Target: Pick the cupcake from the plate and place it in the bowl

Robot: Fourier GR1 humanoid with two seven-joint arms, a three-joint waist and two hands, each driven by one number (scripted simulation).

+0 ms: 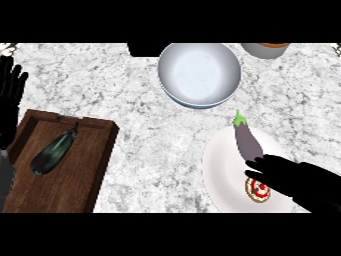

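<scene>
Reaching over the white plate (225, 165) in the head view, the right hand (306, 185) is seen with fingers (265, 165) spread above the cupcake (259, 191), nothing yet held. The cupcake, red-and-white topped, lies on the plate beside an eggplant (245, 140). Closing round it is judged next, then carriage to the bowl (199, 74). The left hand (3, 97) rests open at the bench's (151, 145) left edge.

A single head view looks steeply down onto the marble counter (151, 150) from the robot's side; forearms enter at the lower edge. No second view exists.
</scene>
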